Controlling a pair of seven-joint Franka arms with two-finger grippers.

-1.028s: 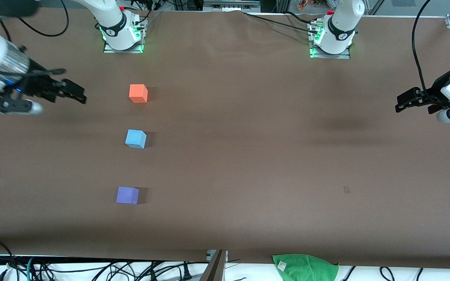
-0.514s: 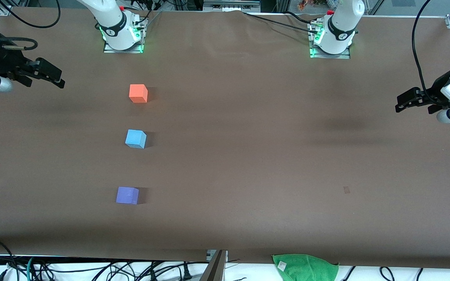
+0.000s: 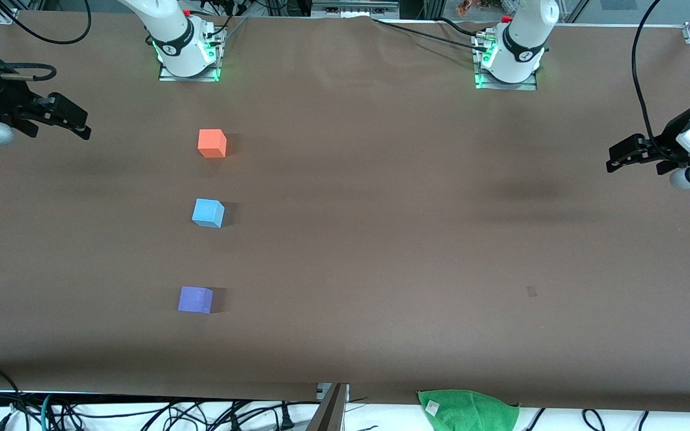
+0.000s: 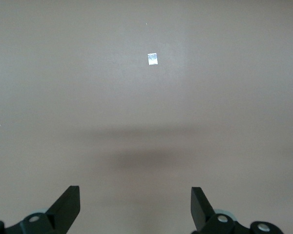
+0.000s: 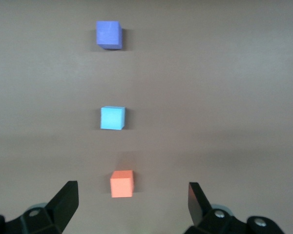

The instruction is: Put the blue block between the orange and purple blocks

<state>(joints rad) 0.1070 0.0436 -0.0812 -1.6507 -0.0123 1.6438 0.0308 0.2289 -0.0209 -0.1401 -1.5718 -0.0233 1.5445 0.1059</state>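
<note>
The light blue block (image 3: 208, 212) sits on the brown table between the orange block (image 3: 212, 143) and the purple block (image 3: 195, 299), in one line. The orange one is farthest from the front camera, the purple one nearest. All three show in the right wrist view: orange block (image 5: 122, 183), blue block (image 5: 112, 117), purple block (image 5: 109, 34). My right gripper (image 3: 75, 120) is open and empty, up in the air at the right arm's end of the table, apart from the blocks. My left gripper (image 3: 617, 157) is open and empty, waiting at the left arm's end of the table.
A green cloth (image 3: 468, 410) lies at the table's front edge. A small pale mark (image 3: 531, 291) is on the table; it also shows in the left wrist view (image 4: 153, 58). Cables hang along the front edge.
My right gripper has pulled back from beside the orange block toward the right arm's end of the table and risen. The blocks and the left arm have not moved.
</note>
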